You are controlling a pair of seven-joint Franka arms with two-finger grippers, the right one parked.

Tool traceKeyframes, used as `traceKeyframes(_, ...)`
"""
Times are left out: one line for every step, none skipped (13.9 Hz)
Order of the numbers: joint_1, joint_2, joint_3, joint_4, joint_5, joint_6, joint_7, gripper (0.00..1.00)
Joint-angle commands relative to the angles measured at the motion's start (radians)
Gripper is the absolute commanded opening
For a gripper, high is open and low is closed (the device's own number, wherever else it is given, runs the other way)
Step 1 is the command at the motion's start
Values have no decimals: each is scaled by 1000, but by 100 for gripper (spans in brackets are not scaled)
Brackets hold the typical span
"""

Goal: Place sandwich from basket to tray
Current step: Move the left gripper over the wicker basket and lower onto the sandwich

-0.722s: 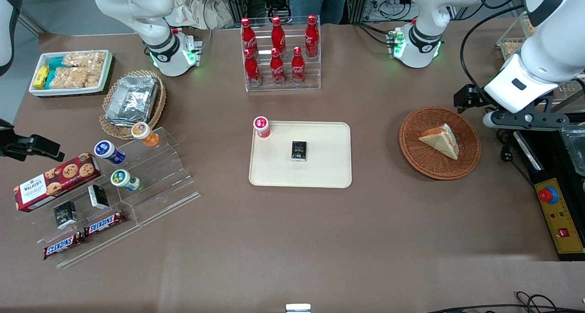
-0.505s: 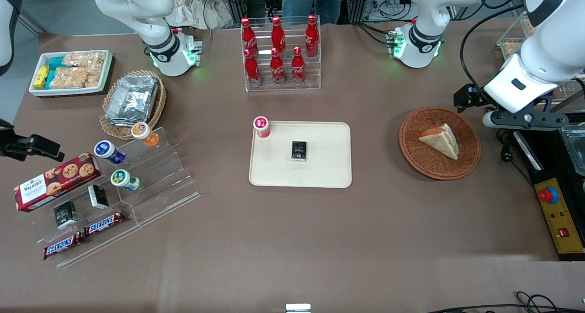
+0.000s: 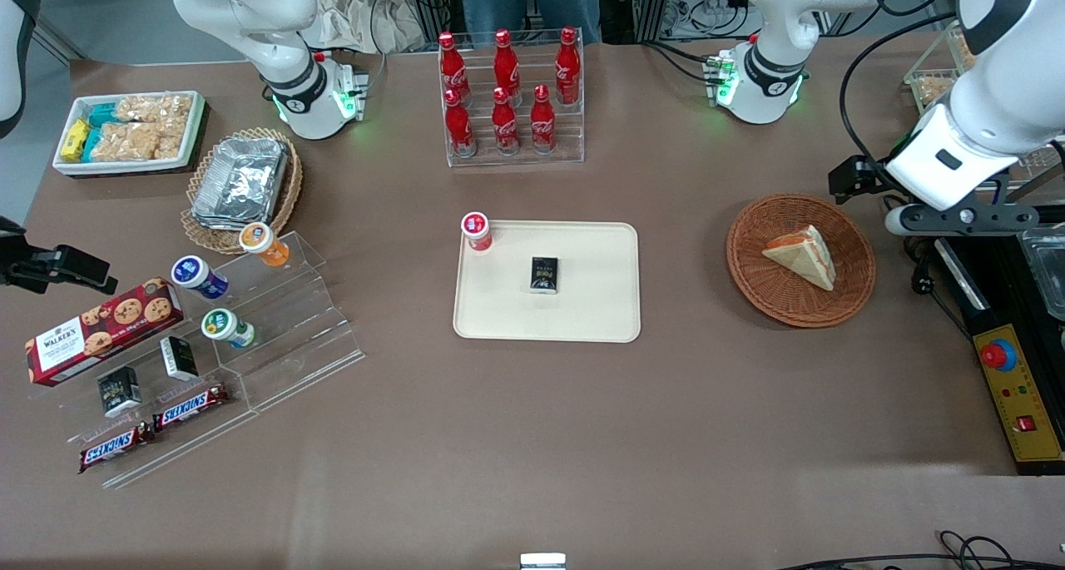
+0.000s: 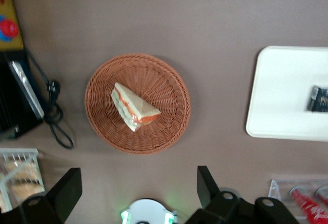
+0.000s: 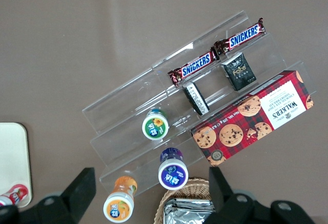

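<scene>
The sandwich (image 3: 800, 258) (image 4: 134, 107), a pale wedge with orange filling along one edge, lies in the round reddish-brown basket (image 3: 749, 279) (image 4: 102, 116). The cream tray (image 3: 599, 304) (image 4: 282, 96) sits at mid-table, toward the parked arm's end from the basket. It holds a small black box (image 3: 545, 274) and a red-capped cup (image 3: 476, 230) at a corner. My left gripper (image 3: 957, 217) (image 4: 136, 188) hangs high above the table beside the basket, toward the working arm's end. It is open, its fingers (image 4: 205, 183) wide apart with nothing between them.
A rack of red cola bottles (image 3: 509, 96) stands farther from the camera than the tray. A yellow control box with a red stop button (image 3: 1019, 387) lies at the working arm's end. A clear stepped shelf with snacks (image 3: 250, 337) and a tan basket with foil containers (image 3: 241, 183) sit toward the parked arm's end.
My left arm's wrist has shifted slightly toward the working arm's end of the table. The sandwich, basket and tray have not moved.
</scene>
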Motion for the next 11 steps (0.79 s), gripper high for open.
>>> traceKeyframes(0, -112, -2, -143, 10, 55, -120, 100)
traceKeyframes(3, -170, 4, -233, -2, 129, -130, 100)
traceKeyframes(19, -250, 24, -349, -20, 218, -140, 100)
traceKeyframes(24, -331, 35, -461, -55, 284, -160, 100)
traceKeyframes(30, -387, 40, -547, -57, 328, -173, 100)
traceKeyframes(32, -413, 41, -607, -54, 352, -189, 100)
traceKeyframes(46, -407, 41, -628, -53, 372, -214, 100)
traceKeyframes(56, -384, 38, -642, -53, 391, -235, 100)
traceKeyframes(56, -363, 40, -654, -53, 411, -275, 100)
traceKeyframes(59, -354, 40, -666, -53, 429, -306, 100)
traceKeyframes(59, -334, 40, -675, -53, 455, -326, 100)
